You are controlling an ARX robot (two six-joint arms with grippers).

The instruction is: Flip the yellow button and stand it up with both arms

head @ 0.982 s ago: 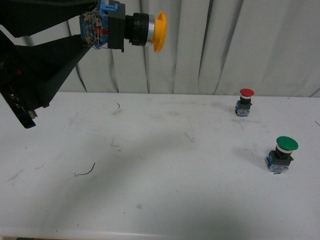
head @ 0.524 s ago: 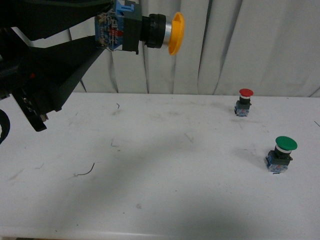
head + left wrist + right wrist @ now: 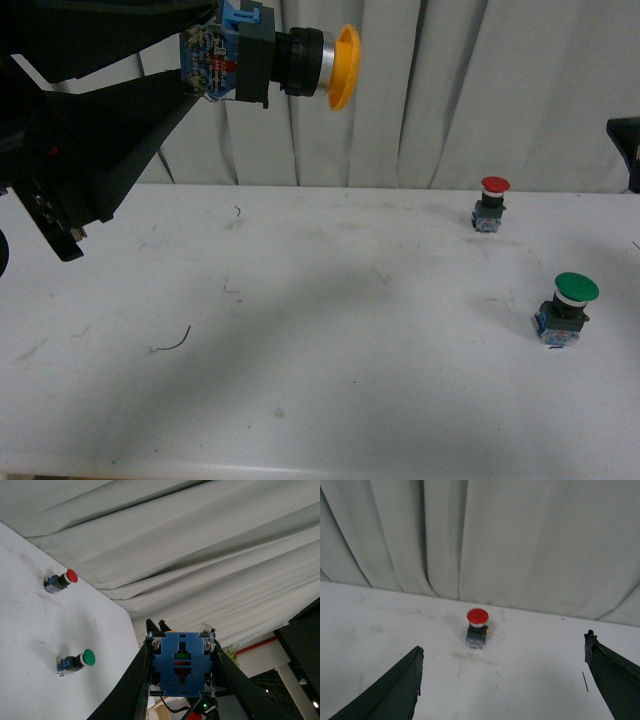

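A: Where was the yellow button (image 3: 265,62)?
B: Aloft. Your left gripper (image 3: 182,677) pinched its contact block; axis horizontal, cap pointing toward your right gripper (image 3: 502,680), which was spread wide, empty, well apart.

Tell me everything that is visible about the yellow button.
The yellow button is held in the air above the table, lying sideways. Its yellow-orange cap points right in the front view; behind it come a silver ring, a black collar and a blue-and-clear block. The left gripper clamps that block; nothing else touches it.
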